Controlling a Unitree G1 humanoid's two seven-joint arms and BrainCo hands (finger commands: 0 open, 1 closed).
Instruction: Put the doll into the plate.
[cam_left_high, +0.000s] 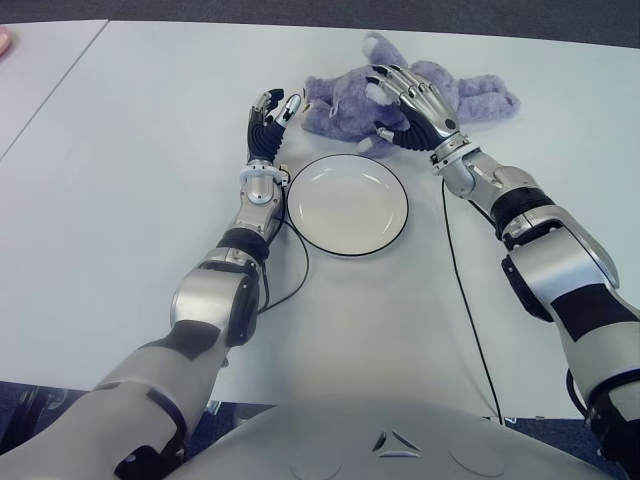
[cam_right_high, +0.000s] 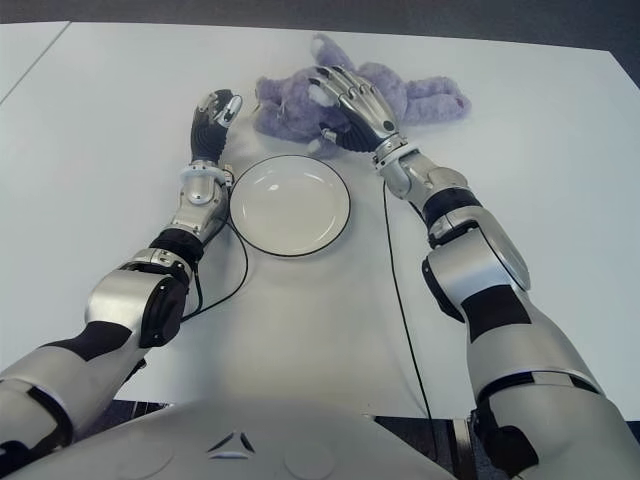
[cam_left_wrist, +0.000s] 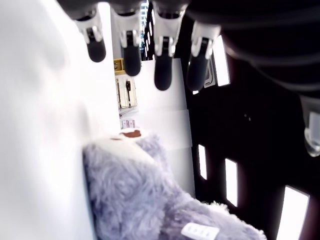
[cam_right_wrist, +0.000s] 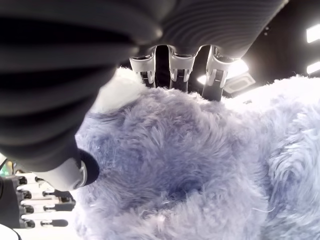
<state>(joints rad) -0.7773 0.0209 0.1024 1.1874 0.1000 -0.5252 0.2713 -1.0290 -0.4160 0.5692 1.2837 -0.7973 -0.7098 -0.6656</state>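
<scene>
White table (cam_left_high: 120, 200) under everything, pale, w/ seam running off at far left corner. Purple plush doll (cam_left_high: 335, 105) sprawled on table at far side, just beyond plate, not in it; limbs out toward right. White plate (cam_left_high: 346, 205) w/ dark rim flat on table, nearer than doll, between the two forearms, nothing inside. Right hand (cam_left_high: 415, 108) laid palm-down over doll's middle, fingers (cam_right_wrist: 173, 67) curled into fur over top, thumb (cam_right_wrist: 75, 170) tucked against near side of plush — closing round doll, doll on table. Left hand (cam_left_high: 270, 118) just left of doll, beside plate's far-left rim, upright, fingers (cam_left_wrist: 131, 47) straight & slightly apart, gripping nothing; in left wrist view fingertips clear of fur. Thin black cable (cam_left_high: 470, 320) from right wrist along table toward near edge; another cable (cam_left_high: 300, 265) looping by left forearm, next to plate.
</scene>
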